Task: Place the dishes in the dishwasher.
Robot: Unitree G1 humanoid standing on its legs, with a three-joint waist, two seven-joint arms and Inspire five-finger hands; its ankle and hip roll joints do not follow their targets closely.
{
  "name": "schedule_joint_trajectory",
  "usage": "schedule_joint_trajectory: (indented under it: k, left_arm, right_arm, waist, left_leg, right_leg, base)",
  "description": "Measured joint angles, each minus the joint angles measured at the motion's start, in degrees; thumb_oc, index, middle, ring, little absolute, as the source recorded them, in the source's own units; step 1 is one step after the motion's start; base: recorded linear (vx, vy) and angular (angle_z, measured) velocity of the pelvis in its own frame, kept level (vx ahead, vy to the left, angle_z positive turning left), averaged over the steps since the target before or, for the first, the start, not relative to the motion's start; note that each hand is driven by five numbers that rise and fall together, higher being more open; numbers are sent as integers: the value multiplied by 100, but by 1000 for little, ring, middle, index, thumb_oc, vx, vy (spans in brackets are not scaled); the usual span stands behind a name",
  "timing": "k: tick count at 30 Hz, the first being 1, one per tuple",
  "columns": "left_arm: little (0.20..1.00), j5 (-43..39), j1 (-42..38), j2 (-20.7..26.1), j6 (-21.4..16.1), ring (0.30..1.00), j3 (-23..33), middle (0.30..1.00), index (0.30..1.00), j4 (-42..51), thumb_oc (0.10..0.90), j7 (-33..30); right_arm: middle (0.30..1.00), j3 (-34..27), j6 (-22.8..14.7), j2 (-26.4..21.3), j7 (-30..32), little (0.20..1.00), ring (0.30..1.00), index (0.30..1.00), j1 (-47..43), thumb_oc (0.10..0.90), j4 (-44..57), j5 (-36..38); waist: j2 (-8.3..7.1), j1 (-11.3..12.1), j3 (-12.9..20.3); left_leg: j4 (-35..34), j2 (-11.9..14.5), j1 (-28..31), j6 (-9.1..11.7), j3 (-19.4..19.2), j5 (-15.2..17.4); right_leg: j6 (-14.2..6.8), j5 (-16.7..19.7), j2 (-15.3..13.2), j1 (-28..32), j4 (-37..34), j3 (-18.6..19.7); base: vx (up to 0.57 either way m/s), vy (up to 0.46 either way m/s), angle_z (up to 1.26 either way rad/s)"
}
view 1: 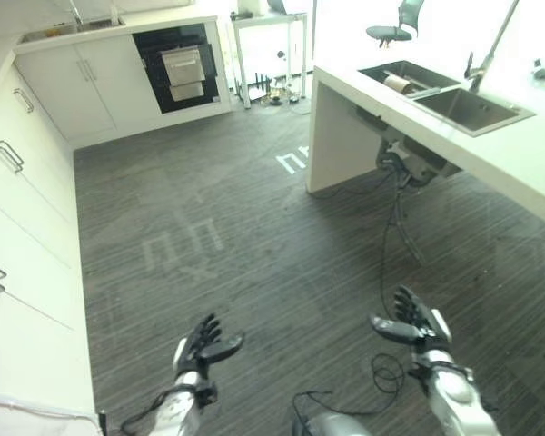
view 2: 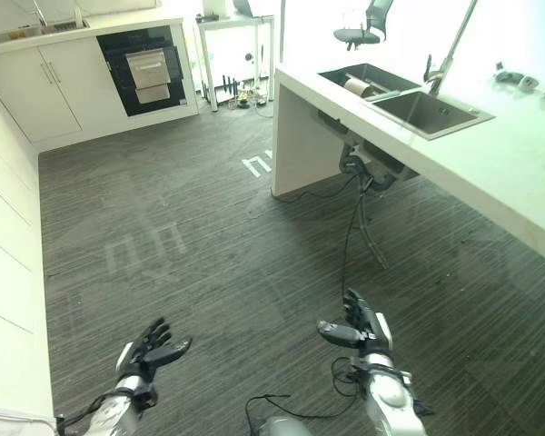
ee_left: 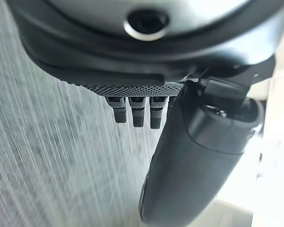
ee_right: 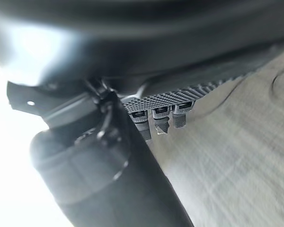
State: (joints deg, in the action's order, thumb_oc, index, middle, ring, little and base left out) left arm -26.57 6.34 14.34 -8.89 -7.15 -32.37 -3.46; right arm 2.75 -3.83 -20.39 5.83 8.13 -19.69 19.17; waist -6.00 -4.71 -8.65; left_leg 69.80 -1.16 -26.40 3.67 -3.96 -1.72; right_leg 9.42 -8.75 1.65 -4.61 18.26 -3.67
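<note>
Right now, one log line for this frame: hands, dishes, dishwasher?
left hand: open, empty | right hand: open, empty | both over floor | sink: at right on counter | dishwasher: far wall, open

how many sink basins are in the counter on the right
2: a far basin with a roll-shaped thing lying in it, and a near basin beside the tap. Both sit in the white counter.

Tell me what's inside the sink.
In the far basin of the sink lies a pale roll-shaped object. The near basin looks bare, though its front wall hides part of the bottom.
</note>
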Motion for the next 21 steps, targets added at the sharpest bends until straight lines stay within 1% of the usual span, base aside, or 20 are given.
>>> schedule_joint_trajectory:
  k: [1,2,3,4,5,6,7,8,10,11,12,13,14,15,16,17,18,19,20,21]
  left_arm:
    - [900,-2,79,8,11,900,5,900,900,-17,800,-3]
    - [900,-2,294,41,38,900,4,900,900,122,800,45]
    - [900,-2,536,42,21,900,2,900,900,595,800,157]
    - [900,-5,512,44,21,900,-32,900,900,653,800,173]
    - [900,-6,518,44,23,900,-35,900,900,732,800,165]
    - [900,-9,627,0,17,900,28,900,900,677,800,159]
    - [900,-10,719,-4,18,900,51,900,900,612,800,157]
    - [900,-11,682,45,40,900,78,900,900,585,800,149]
    - [900,-13,523,136,48,900,86,900,900,613,800,153]
    - [900,-13,399,201,52,900,74,900,900,611,800,153]
    - [900,-12,226,247,54,900,72,900,900,611,800,158]
    - [900,-12,114,284,53,900,87,900,900,613,800,154]
    - [900,-13,-20,293,46,900,112,900,900,613,800,140]
    - [900,-12,-83,294,30,900,138,900,900,616,800,126]
    - [900,-11,-96,278,30,900,131,900,900,615,800,118]
    - [900,-8,-58,284,28,900,126,900,900,627,800,128]
    - [900,-8,-47,290,27,900,134,900,900,640,800,116]
    - [900,-7,-40,320,54,900,124,900,900,642,800,83]
    - [900,-4,-41,357,128,900,49,900,900,648,800,24]
    - [900,-6,-10,353,163,900,16,900,900,719,800,-86]
  right_arm:
    - [900,1,4,14,-30,900,900,900,51,800,-45,1]
    - [900,8,12,-22,-50,900,900,900,207,800,96,4]
    - [900,-121,-52,-306,-45,900,900,900,312,800,465,0]
    - [900,-212,-39,-367,-16,900,900,900,319,800,489,1]
    - [900,-247,-15,-532,-77,900,900,900,272,800,597,-1]
    - [900,-230,19,-538,-212,900,900,900,302,800,601,-2]
    - [900,-231,21,-545,-305,900,900,900,353,800,786,-4]
    - [900,-236,33,-466,-328,900,900,900,424,800,974,0]
    - [900,-235,46,-364,-416,900,900,900,655,800,1299,0]
    - [900,-237,43,-270,-433,900,900,900,723,800,1382,-3]
    - [900,-229,53,-209,-427,900,900,900,716,800,1460,-4]
    - [900,-228,53,-147,-416,900,900,900,700,800,1557,-4]
    - [900,-201,52,-80,-399,900,900,900,693,800,1677,-4]
    - [900,-133,48,-30,-386,900,900,900,634,800,1715,-5]
    - [900,-76,48,12,-388,900,900,900,571,800,1708,-5]
    - [900,-48,45,56,-392,900,900,900,507,800,1710,-7]
    - [900,-32,38,91,-387,900,900,900,441,800,1743,-64]
    - [900,0,35,112,-386,900,900,900,351,800,1771,-112]
    - [900,70,42,87,-378,900,900,900,299,800,1754,-125]
    - [900,257,29,-23,-382,900,900,900,199,800,1761,-243]
  waist:
    - [-90,-4,-80]
    - [-73,49,-57]
    - [366,-33,-103]
    - [557,-25,-127]
    - [796,39,-217]
    - [774,178,-214]
    - [818,237,-186]
    - [808,150,-141]
    - [522,149,-66]
    - [380,115,6]
    - [351,74,8]
    - [341,92,15]
    - [336,93,36]
    - [339,108,48]
    - [416,95,95]
    - [460,122,127]
    - [514,145,115]
    - [547,159,96]
    - [624,159,97]
    - [805,181,12]
  left_leg:
    - [-672,152,-138,-5,-25,-11]
    - [-2161,406,-10,-178,-237,125]
    - [-5195,751,340,-174,-447,51]
    - [-5976,740,303,-150,-317,95]
    - [-6124,693,129,-192,53,132]
    - [-5834,579,275,-166,186,84]
    - [-5587,593,722,-453,-157,282]
    - [-5678,475,886,-692,-184,-73]
    - [-5750,156,1194,-923,-208,-381]
    - [-5837,-34,1323,-1050,-209,-259]
    - [-5865,-132,1409,-1175,-181,-138]
    - [-5895,-201,1503,-1158,-180,-73]
    - [-5906,-295,1606,-1166,-164,70]
    - [-5876,-350,1702,-1212,-164,194]
    - [-5762,-362,1780,-1258,-143,349]
    - [-5676,-366,1831,-1286,-158,414]
    - [-5493,-392,1831,-1488,-168,559]
    - [-5232,-408,1766,-1520,-188,753]
    - [-5244,-408,1834,-1507,-196,792]
    - [-5806,-351,2115,-1071,-199,665]
  right_leg:
    - [-84,-27,-39,367,-210,9]
    - [-298,-142,15,661,-462,164]
    - [-269,-183,285,974,-695,162]
    - [-466,-329,381,1133,-736,251]
    - [-459,-386,424,1341,-806,321]
    - [-702,-531,240,1654,-852,643]
    - [-930,-666,115,1887,-758,773]
    - [-1083,-759,12,1943,-562,749]
    - [-1187,-789,-309,1790,203,633]
    - [-1218,-933,-491,1696,398,531]
    - [-1242,-931,-540,1631,357,448]
    - [-1299,-856,-560,1501,394,401]
    - [-1352,-716,-567,1379,454,389]
    - [-1411,-443,-570,1293,528,384]
    - [-1532,-248,-581,1285,765,291]
    - [-1623,-92,-619,1120,1273,294]
    - [-1668,262,-588,767,2112,298]
    - [-1679,539,-630,348,3154,252]
    - [-1571,463,-642,-60,3652,77]
    - [-1236,101,-521,-596,3107,-609]
  base:
    - [439,154,-57]
    - [576,397,-68]
    - [471,356,-47]
    - [624,493,-47]
    - [501,406,-57]
    - [648,536,-119]
    - [457,395,-95]
    - [318,254,-67]
    - [283,200,-18]
    - [309,221,10]
    - [277,208,25]
    - [270,225,29]
    - [239,227,19]
    - [174,216,20]
    - [123,239,4]
    - [94,209,0]
    - [122,202,-8]
    - [155,82,2]
    - [285,-4,-10]
    - [306,-100,-4]
